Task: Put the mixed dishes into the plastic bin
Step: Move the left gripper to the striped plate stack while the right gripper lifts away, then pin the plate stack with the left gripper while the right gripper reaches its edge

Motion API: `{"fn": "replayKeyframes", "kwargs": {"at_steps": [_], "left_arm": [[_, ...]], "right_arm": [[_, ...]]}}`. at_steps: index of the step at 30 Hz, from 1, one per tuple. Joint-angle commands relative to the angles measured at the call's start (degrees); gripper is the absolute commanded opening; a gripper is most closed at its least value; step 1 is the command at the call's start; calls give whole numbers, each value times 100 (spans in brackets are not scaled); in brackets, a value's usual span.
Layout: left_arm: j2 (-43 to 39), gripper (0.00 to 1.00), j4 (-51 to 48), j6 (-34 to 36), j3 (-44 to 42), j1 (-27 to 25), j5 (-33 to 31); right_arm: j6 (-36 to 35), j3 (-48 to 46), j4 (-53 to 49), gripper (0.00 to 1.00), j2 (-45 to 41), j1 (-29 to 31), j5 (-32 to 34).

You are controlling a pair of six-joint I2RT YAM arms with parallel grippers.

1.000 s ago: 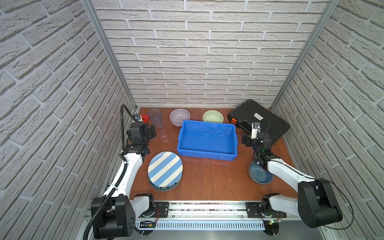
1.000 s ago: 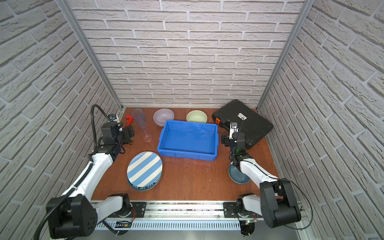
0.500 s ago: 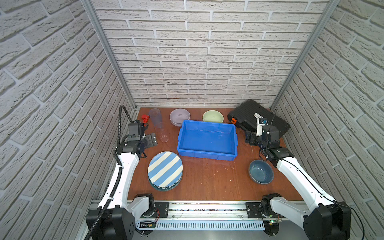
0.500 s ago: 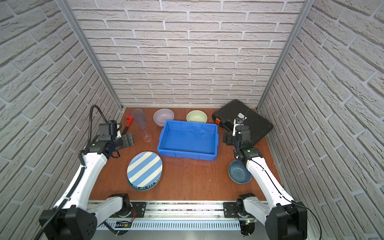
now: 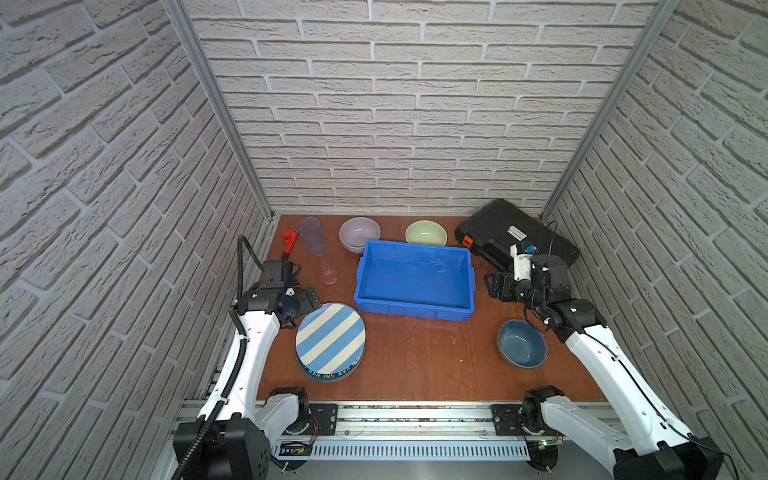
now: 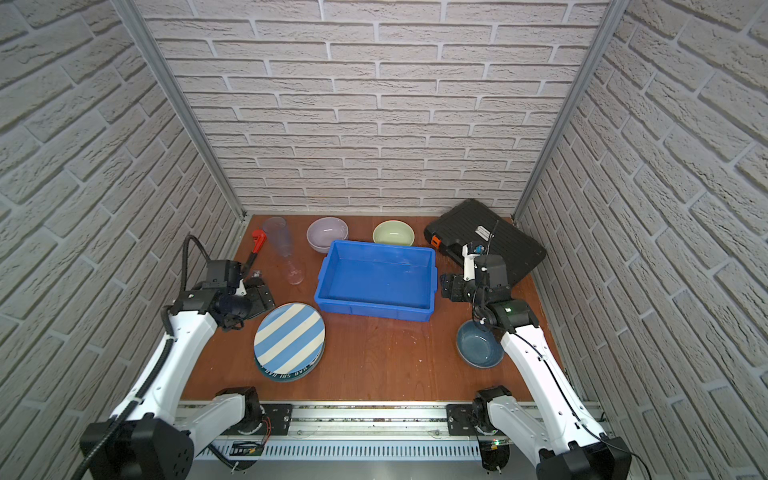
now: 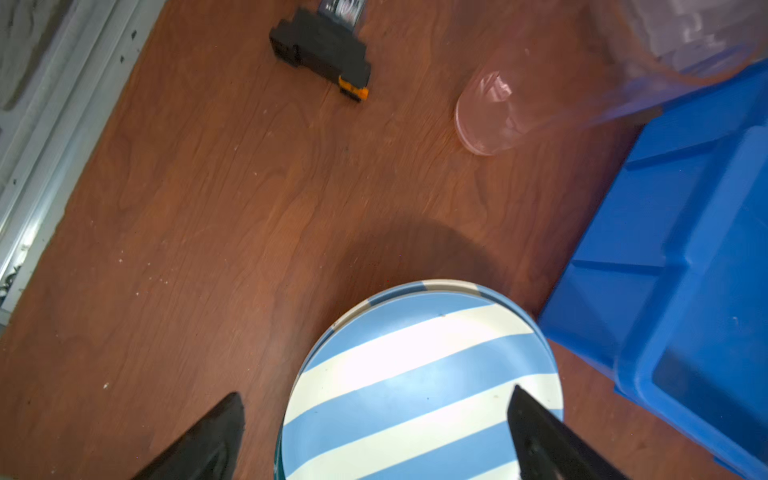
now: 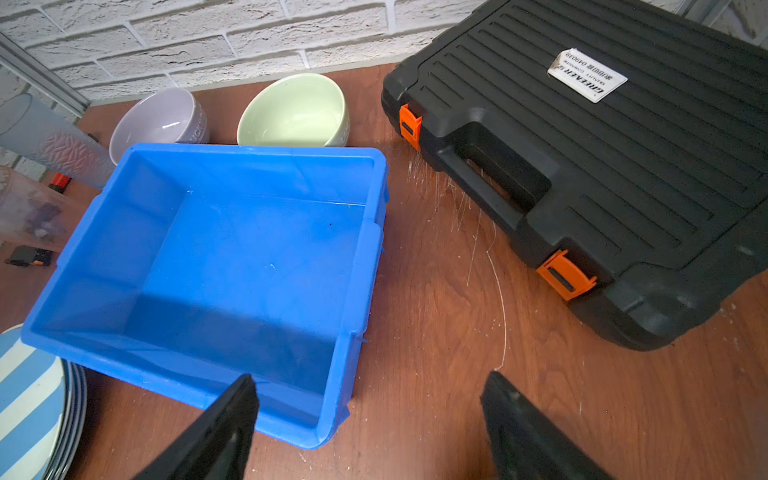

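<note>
- The left gripper (image 7: 376,395), jaws spread and empty, hangs over the rim of the striped plate (image 5: 330,337) near the left edge of the desk (image 5: 419,370), seemingly lined up to pinch it.
- The right gripper (image 8: 370,377), parted and empty, hovers beside the blue bin (image 5: 415,246), which sits mid-desk with nothing in it.
- The blue-grey bowl (image 5: 522,343) waits front-right.

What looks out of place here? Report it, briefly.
Nothing looks spilled or broken. Three misfits: a red pipe wrench at back left, a black tool case at back right, and a small black-and-orange part loose on the table. White scratches run beside the case.
</note>
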Motion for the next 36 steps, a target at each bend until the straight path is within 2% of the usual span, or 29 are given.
{"fn": "replayKeyframes", "kwargs": {"at_steps": [1, 6, 17, 23, 28, 32, 36], "left_arm": [[-96, 98, -92, -430, -174, -34, -155], [-46, 98, -198, -935, -517, -34, -533], [430, 98, 438, -1338, -1233, -78, -221], [537, 83, 654, -1414, -1451, -344, -124], [450, 70, 650, -1724, -1647, -799, -160], [268, 63, 568, -1948, -1794, -1189, -232], [2, 60, 403, -2186, -1913, -1537, -326]], "right_arm": [[94, -114, -61, 85, -73, 69, -230], [147, -189, -7, 84, -91, 138, -415], [124, -175, 134, 81, 54, 716, -404], [21, -123, 187, 80, 134, 1287, -345], [-168, -13, 83, 78, 398, 1677, -751], [-118, 146, -23, 74, 632, 2016, -1101], [264, 198, 36, 70, 830, 2590, -1063]]}}
